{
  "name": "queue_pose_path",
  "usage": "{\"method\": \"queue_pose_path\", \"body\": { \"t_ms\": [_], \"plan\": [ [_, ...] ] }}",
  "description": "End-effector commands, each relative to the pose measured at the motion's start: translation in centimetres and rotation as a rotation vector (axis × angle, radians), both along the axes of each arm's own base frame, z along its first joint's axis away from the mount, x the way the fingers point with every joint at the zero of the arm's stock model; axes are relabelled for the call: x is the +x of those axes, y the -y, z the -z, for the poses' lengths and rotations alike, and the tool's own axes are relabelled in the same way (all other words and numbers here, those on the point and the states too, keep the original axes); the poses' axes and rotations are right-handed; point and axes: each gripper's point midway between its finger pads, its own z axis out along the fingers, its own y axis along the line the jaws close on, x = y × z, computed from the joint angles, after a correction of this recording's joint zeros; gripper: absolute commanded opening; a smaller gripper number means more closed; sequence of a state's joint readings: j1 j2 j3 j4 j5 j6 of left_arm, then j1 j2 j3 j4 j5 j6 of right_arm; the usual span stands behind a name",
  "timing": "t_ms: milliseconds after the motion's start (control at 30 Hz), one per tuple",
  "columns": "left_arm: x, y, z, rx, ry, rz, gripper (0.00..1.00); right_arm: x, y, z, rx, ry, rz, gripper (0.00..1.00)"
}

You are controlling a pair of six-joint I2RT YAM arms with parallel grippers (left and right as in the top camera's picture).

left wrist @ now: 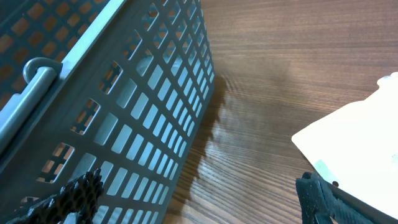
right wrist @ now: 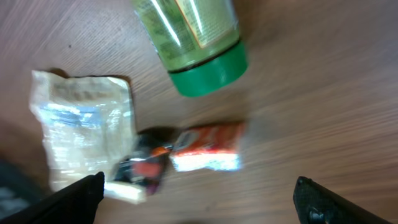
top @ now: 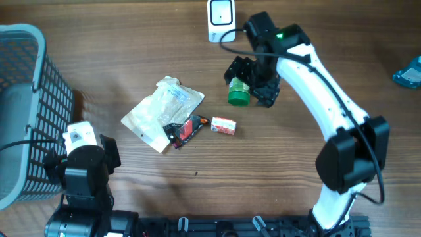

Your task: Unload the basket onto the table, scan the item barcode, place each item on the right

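Several items lie mid-table: a green-capped bottle point(top: 238, 94) on its side, a small red-and-white box point(top: 223, 126), a dark snack packet point(top: 184, 130) and a silver pouch point(top: 161, 110). No barcode can be made out on any of them. My right gripper point(top: 252, 80) hovers open just over the bottle, holding nothing. In the right wrist view, which is blurred, the bottle point(right wrist: 194, 43) is at the top, with the box point(right wrist: 208, 146) and pouch point(right wrist: 84, 130) below it, ahead of the open right gripper point(right wrist: 199, 198). My left gripper point(left wrist: 196, 200) is open and empty beside the basket.
A grey mesh basket point(top: 26, 112) stands at the left edge and fills the left half of the left wrist view point(left wrist: 112, 112). A white scanner-like device point(top: 220, 18) sits at the back centre. A blue object point(top: 409, 71) lies at the right edge.
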State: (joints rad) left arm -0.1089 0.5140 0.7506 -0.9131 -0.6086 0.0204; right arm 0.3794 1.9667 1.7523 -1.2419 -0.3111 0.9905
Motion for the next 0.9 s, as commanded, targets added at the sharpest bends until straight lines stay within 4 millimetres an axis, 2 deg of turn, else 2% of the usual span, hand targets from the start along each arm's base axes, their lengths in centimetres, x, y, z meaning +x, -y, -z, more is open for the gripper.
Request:
{"method": "queue_pose_path", "body": {
  "t_ms": [0, 67, 100, 133, 200, 333, 467, 600, 667, 767, 867],
  "plan": [
    [-0.1, -0.3, -0.2, 0.006, 0.007, -0.015, 1.00, -0.6, -3.6, -0.6, 0.284, -0.256, 0.256, 0.99],
    [-0.1, -0.3, -0.2, 0.006, 0.007, -0.015, 1.00, 0.2, -3.7, -0.5, 0.280, -0.254, 0.321, 0.85],
    [-0.1, -0.3, -0.2, 0.006, 0.007, -0.015, 1.00, 0.9, -3.1, 0.0, 0.239, -0.225, 0.364, 0.86],
    [-0.1, -0.3, -0.2, 0.006, 0.007, -0.015, 1.00, 1.1, -3.3, 0.0, 0.237, -0.223, 0.381, 1.00],
    [-0.1, -0.3, -0.2, 0.006, 0.007, -0.015, 1.00, 0.5, -3.8, -0.2, 0.245, -0.264, 0.403, 1.00],
    [-0.1, -0.3, -0.2, 0.006, 0.007, -0.015, 1.00, -1.7, -3.4, 0.5, 0.114, -0.469, 0.748, 1.00],
    [-0.1, -0.3, -0.2, 0.006, 0.007, -0.015, 1.00, -2.2, -2.5, 1.3, 0.014, -0.506, 0.946, 1.00],
    [-0.1, -0.3, -0.2, 0.006, 0.007, -0.015, 1.00, 0.3, -2.0, 2.2, -0.014, -0.340, 0.976, 1.00],
    [-0.1, -0.3, -0.2, 0.006, 0.007, -0.015, 1.00, 0.7, -2.1, 2.9, -0.014, -0.339, 0.977, 1.00],
    [-0.1, -0.3, -0.2, 0.006, 0.007, -0.015, 1.00, 0.3, -2.2, 3.4, -0.016, -0.376, 0.952, 1.00],
    [-0.1, -0.3, -0.2, 0.006, 0.007, -0.015, 1.00, -1.4, -1.3, 3.6, -0.090, -0.414, 0.941, 1.00]
  ]
}}
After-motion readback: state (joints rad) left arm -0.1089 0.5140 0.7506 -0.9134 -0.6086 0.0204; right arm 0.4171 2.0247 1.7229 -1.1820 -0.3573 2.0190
